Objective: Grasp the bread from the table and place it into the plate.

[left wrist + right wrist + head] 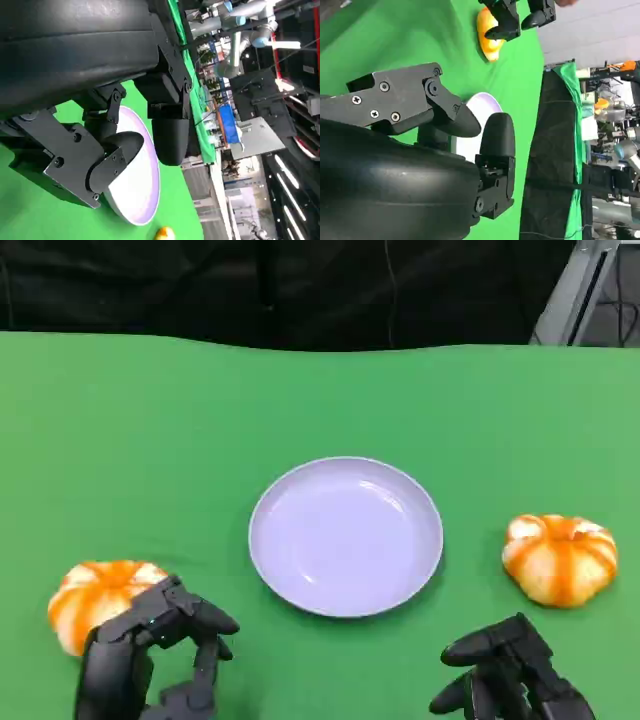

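Note:
A light purple plate (345, 537) lies in the middle of the green table. One orange-striped bread (96, 598) sits at the near left, a second bread (560, 558) at the right. My left hand (150, 655) is just beside the left bread, fingers apart and partly over its near right side, holding nothing. The right wrist view shows that left hand (517, 17) with its fingertips over the bread (489, 37). My right hand (510, 675) hangs near the front edge, below the right bread and apart from it, fingers apart and empty. The left wrist view shows the plate (142, 195) past my fingers (170, 135).
The green cloth (150, 440) covers the whole table, with a dark curtain behind its far edge. A metal frame (575, 290) stands at the back right. Lab equipment and another robot arm (240, 45) show beyond the table.

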You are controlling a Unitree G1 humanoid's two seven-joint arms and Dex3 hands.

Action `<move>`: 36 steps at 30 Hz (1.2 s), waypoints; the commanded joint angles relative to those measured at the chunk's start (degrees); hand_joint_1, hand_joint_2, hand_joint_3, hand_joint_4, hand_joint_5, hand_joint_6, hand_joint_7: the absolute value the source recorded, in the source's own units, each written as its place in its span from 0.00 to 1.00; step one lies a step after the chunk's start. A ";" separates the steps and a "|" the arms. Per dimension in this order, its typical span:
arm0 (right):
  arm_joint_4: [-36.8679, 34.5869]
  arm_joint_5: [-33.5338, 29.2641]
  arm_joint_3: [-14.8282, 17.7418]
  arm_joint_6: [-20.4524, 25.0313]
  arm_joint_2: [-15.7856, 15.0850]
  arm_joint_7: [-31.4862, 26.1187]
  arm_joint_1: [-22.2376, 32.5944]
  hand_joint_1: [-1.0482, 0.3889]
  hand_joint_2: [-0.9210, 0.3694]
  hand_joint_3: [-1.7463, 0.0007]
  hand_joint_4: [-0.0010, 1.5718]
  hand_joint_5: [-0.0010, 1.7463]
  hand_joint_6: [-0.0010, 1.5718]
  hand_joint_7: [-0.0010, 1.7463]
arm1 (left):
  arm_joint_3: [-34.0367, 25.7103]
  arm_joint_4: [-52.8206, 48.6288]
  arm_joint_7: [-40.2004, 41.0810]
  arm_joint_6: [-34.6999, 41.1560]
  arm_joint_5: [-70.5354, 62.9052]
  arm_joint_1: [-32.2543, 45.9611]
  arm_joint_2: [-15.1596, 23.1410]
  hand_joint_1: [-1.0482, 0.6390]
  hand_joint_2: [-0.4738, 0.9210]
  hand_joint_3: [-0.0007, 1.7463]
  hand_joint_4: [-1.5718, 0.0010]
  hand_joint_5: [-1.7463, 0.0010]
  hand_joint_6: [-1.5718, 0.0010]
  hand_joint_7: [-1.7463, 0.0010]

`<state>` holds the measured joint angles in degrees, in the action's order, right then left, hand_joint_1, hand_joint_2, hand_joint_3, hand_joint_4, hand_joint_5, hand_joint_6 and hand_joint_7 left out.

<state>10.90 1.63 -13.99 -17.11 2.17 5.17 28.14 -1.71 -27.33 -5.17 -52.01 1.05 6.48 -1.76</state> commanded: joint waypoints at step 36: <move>-0.04 0.81 -0.19 0.10 0.30 -0.40 -0.04 0.55 0.00 0.44 0.11 1.00 0.03 1.00 | 4.36 26.19 20.19 43.95 -56.57 2.09 14.16 0.31 1.00 0.04 0.99 0.62 0.75 1.00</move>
<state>10.87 1.96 -14.44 -17.10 2.44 4.84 28.00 1.62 -3.32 14.40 -11.32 -53.28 8.74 10.19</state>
